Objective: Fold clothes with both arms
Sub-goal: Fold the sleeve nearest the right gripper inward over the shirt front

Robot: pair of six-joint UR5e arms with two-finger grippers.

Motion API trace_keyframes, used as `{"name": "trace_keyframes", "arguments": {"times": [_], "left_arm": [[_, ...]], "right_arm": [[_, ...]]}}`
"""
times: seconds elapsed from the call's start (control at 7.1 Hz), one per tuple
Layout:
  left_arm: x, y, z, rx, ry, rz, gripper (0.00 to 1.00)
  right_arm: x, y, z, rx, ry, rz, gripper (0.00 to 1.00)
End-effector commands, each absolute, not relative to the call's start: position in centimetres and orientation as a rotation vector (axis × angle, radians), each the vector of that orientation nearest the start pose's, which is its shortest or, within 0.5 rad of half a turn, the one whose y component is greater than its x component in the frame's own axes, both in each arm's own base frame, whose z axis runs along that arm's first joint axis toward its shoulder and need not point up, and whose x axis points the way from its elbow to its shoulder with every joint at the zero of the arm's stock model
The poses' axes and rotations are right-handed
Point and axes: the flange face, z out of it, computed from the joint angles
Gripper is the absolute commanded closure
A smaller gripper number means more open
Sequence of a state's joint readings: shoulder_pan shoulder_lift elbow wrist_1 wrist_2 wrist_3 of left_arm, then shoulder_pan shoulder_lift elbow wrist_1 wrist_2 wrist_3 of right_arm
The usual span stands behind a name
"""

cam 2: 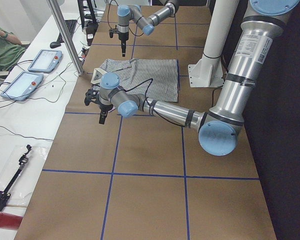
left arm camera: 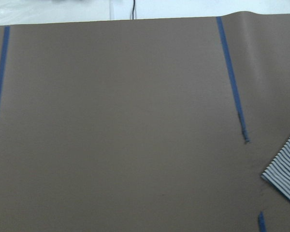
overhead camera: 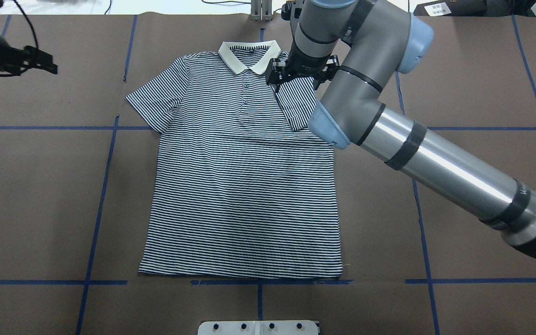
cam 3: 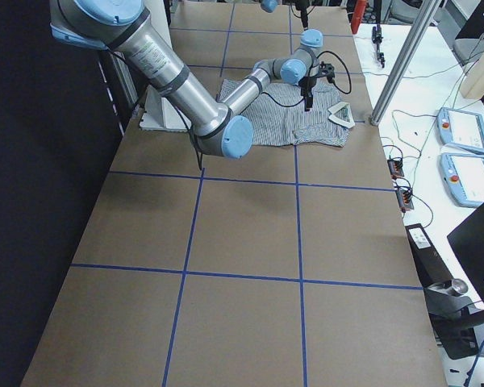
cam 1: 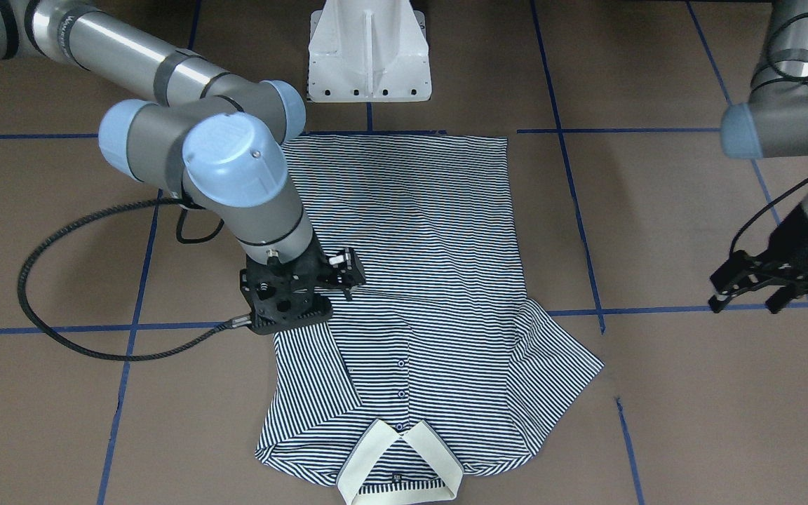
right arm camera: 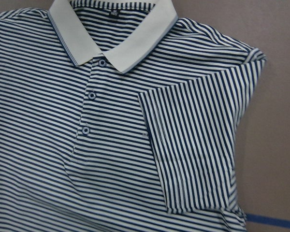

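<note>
The striped polo shirt (cam 1: 411,231) (overhead camera: 244,186) lies flat, front up, on the brown table, its cream collar (overhead camera: 249,53) (right arm camera: 130,43) at the far edge from the robot. One sleeve (overhead camera: 298,104) (right arm camera: 198,145) is folded inward over the chest. The other sleeve (overhead camera: 154,102) is spread out. My right gripper (cam 1: 346,275) (overhead camera: 296,78) hovers over the folded sleeve near the collar, open and holding nothing. My left gripper (cam 1: 748,291) (overhead camera: 47,65) hangs open over bare table, well off the spread sleeve's side; only a sleeve corner (left arm camera: 285,169) shows in its wrist view.
A white pedestal (cam 1: 369,56) stands at the robot-side table edge, just beyond the hem. Blue tape lines (overhead camera: 105,186) grid the brown surface. A side bench beyond the collar edge holds tablets (cam 2: 22,85), cables and a metal post (cam 2: 65,35); a person (cam 2: 2,47) sits there.
</note>
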State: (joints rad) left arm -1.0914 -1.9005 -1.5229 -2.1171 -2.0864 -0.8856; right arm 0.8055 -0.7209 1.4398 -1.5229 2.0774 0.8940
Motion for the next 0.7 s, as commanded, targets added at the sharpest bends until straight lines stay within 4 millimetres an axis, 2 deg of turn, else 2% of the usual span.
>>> {"name": "trace_keyframes", "arguments": {"times": [0.0,0.14,0.28,0.42,0.56], "left_arm": [[33.3,-60.0,40.4,0.317,0.940,-0.284,0.00],[36.6,-62.8,39.8,0.318,0.909,-0.333,0.00],[38.6,-63.8,41.3,0.322,0.859,-0.341,0.01],[39.3,-64.5,42.4,0.333,0.831,-0.350,0.02],[41.1,-64.6,42.8,0.339,0.804,-0.348,0.02]], "right_arm": [[-40.8,-57.2,19.9,0.141,-0.864,-0.054,0.00],[-40.9,-57.3,20.0,0.141,-0.862,-0.053,0.00],[-40.9,-57.4,20.2,0.138,-0.860,-0.049,0.00],[-41.0,-57.4,20.1,0.138,-0.863,-0.046,0.00],[-41.1,-57.4,20.2,0.139,-0.864,-0.046,0.00]]}}
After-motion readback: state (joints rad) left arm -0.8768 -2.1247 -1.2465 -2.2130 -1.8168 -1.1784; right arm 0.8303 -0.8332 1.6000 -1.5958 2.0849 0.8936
